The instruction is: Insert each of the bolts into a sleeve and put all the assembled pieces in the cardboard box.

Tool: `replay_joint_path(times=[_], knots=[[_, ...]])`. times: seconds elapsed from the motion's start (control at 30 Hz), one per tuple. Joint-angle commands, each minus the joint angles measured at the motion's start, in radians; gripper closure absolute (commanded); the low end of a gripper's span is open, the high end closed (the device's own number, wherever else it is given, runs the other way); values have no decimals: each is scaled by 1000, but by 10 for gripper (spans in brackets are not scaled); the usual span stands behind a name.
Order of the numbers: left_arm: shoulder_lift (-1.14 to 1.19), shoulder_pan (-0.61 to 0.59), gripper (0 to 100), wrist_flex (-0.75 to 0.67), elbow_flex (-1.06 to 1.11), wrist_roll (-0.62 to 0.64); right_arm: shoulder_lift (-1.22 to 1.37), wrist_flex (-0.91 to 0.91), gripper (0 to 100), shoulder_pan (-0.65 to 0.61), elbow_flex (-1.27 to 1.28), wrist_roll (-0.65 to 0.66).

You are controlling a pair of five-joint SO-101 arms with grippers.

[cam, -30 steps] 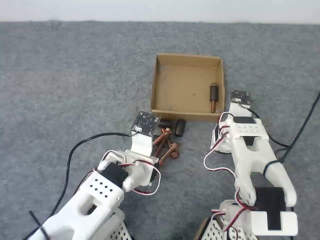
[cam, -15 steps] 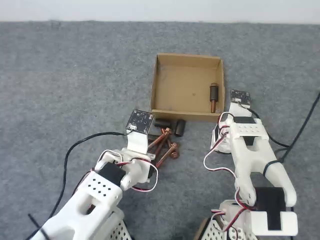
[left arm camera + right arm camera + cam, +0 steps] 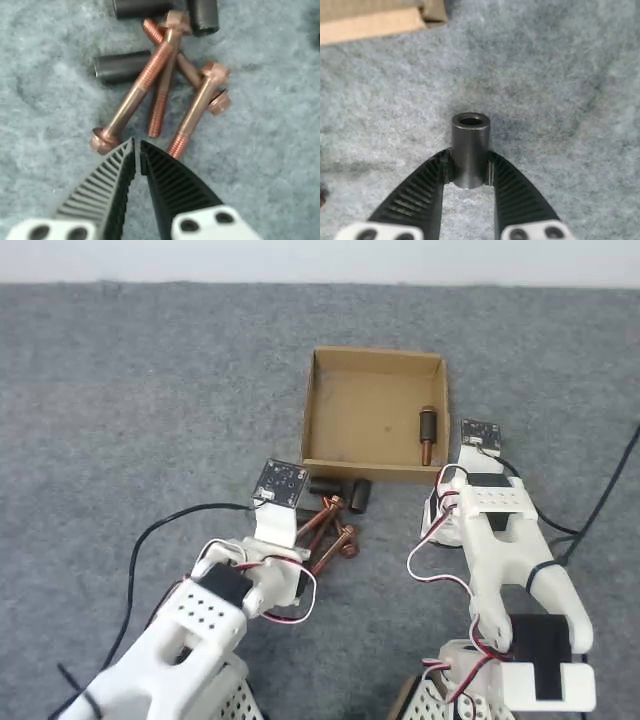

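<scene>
The cardboard box [image 3: 360, 420] sits at the far middle of the table [image 3: 150, 380], with one assembled piece [image 3: 427, 437] inside. My right gripper [image 3: 469, 159] clamps a sleeve [image 3: 470, 140] near the box's corner. My left gripper [image 3: 137, 146], jaws together and empty, faces the crossed bolts [image 3: 165, 85]. Tangled like that, they could scatter or lift askew.

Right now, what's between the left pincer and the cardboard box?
Loose copper bolts, then black sleeves nearer the cardboard box. High view shows the stretch; left wrist view shows the pile just ahead of the left pincer.

Four loose bolts [image 3: 132, 95], four sleeves [image 3: 121, 67], one assembled piece [image 3: 427, 436], one box [image 3: 360, 415].
</scene>
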Motion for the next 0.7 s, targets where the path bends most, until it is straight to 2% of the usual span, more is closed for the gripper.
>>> replay_joint_path(times=[0.0, 0.23, 0.3, 0.53, 0.67], knots=[[160, -6, 990, -46, -96, 17, -27, -10, 991, 5, -8, 14], [301, -9, 990, -95, -140, 18, -27, -8, 991, 5, -8, 14], [308, -17, 990, -120, -140, 55, -27, -8, 991, 5, -8, 14], [311, -193, 990, -236, -142, 77, -27, -4, 991, 5, -8, 14], [370, -203, 990, -245, -173, 78, -27, -4, 991, 5, -8, 14]])
